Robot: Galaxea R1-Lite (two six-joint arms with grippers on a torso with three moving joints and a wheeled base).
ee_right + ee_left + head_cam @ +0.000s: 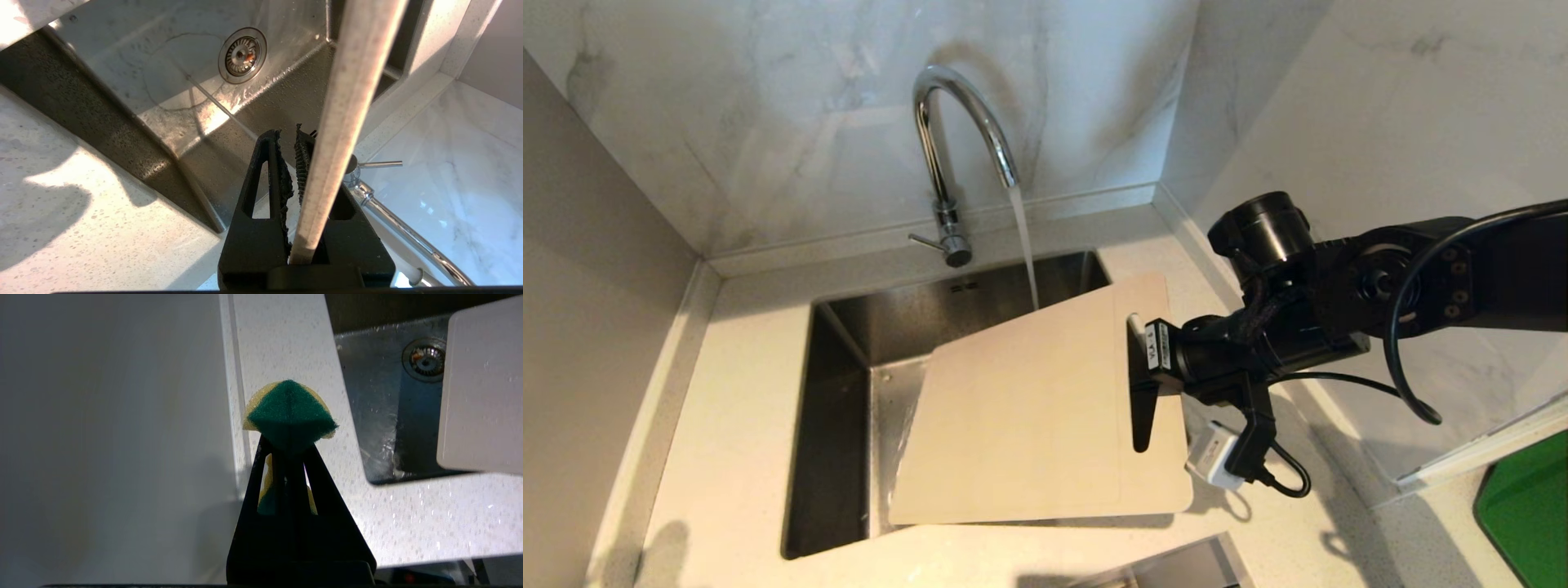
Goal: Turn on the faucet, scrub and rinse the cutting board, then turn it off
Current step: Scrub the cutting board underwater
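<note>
Chrome faucet (pixel 947 163) stands behind the sink (pixel 837 392), water running from its spout toward the far edge of the cutting board (pixel 1029 416). That beige board is held tilted over the basin by the right gripper (pixel 1137 384), clamped at the handle end. Left wrist view: left gripper (pixel 291 453) closed on a green-and-yellow sponge (pixel 290 414), above the countertop (pixel 408 514) beside the sink. Right wrist view: board edge-on between the jaws, drain (pixel 242 55) below.
</note>
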